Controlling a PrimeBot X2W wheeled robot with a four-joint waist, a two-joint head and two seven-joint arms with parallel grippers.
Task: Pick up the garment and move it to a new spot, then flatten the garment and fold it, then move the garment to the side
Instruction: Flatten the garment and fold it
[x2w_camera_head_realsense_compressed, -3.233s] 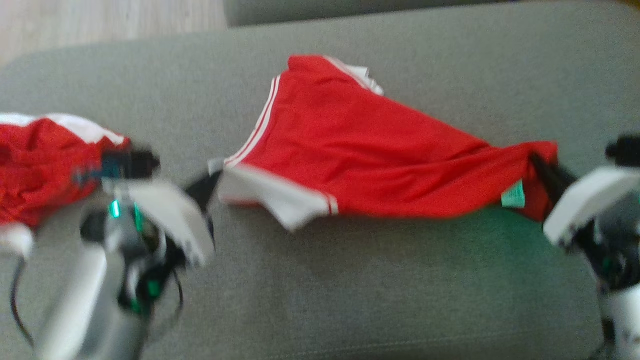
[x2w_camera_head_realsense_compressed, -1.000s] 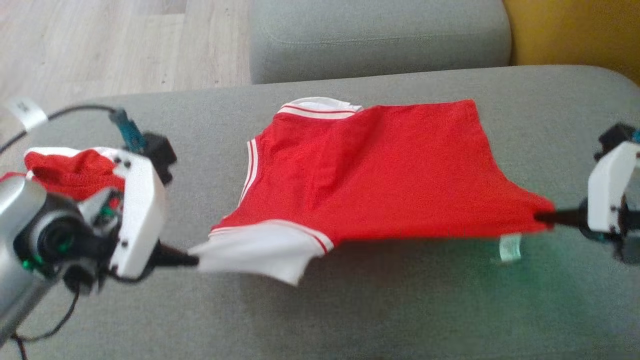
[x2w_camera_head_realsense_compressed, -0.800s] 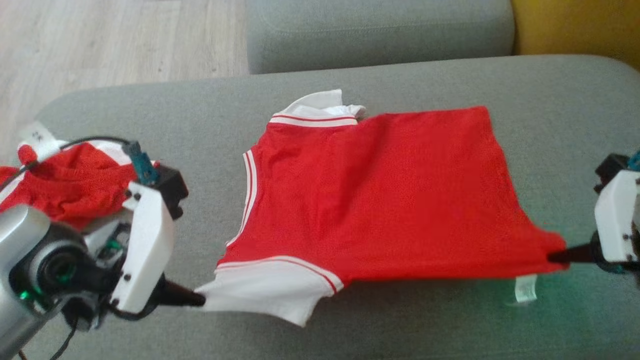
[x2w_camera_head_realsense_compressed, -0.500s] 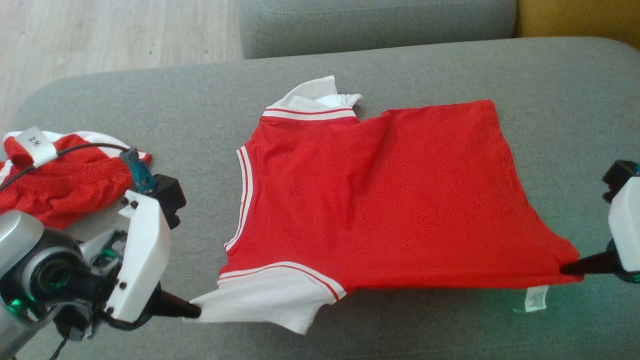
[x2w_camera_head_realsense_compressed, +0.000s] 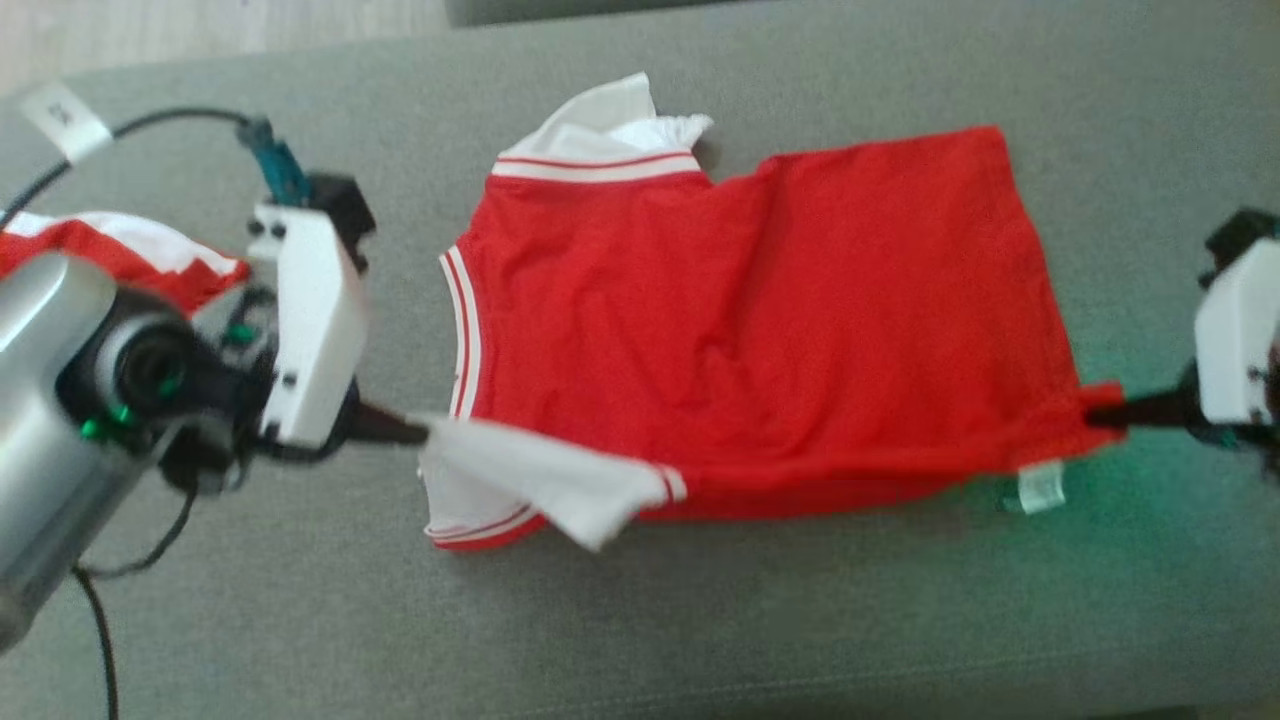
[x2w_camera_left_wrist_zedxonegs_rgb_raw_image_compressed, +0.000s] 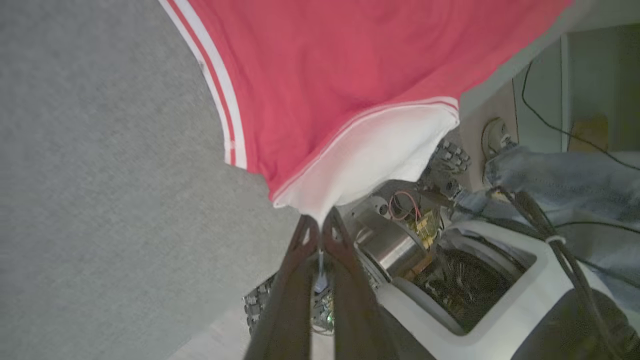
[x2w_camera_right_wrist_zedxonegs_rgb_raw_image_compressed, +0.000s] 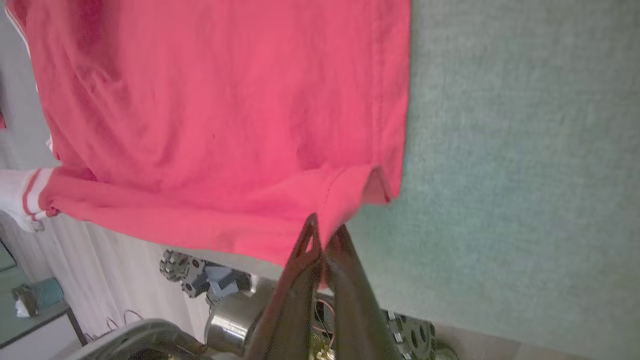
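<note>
Stretching a red garment (x2w_camera_head_realsense_compressed: 760, 320) taut between them, the robot's two arms hold the shirt's near edge slightly off a grey upholstered seat (x2w_camera_head_realsense_compressed: 700, 620). The left tool (x2w_camera_head_realsense_compressed: 425, 435) has its dark fingers pinched together on the tip of the white near sleeve (x2w_camera_head_realsense_compressed: 530, 480). That sleeve droops and folds back on itself, so a strip of its red-and-white trim shows beneath. The right tool (x2w_camera_head_realsense_compressed: 1090, 415) is clamped tight on the red hem corner at the opposite end, its fingers pointing in toward the cloth.

Between the two grips the near edge sags a little and throws a shadow on the seat. The far part of the shirt lies spread on the cushion, lightly wrinkled. The striped neckline (x2w_camera_head_realsense_compressed: 465, 330) faces the left arm, and the white far sleeve (x2w_camera_head_realsense_compressed: 610, 120) lies bunched at the far edge. A small pale care label (x2w_camera_head_realsense_compressed: 1040, 490) dangles under the hem just beside the right grip.

A second red-and-white garment (x2w_camera_head_realsense_compressed: 130, 260) lies crumpled at the seat's left end, partly hidden behind the left arm. A black cable (x2w_camera_head_realsense_compressed: 150, 120) loops over that wrist.
</note>
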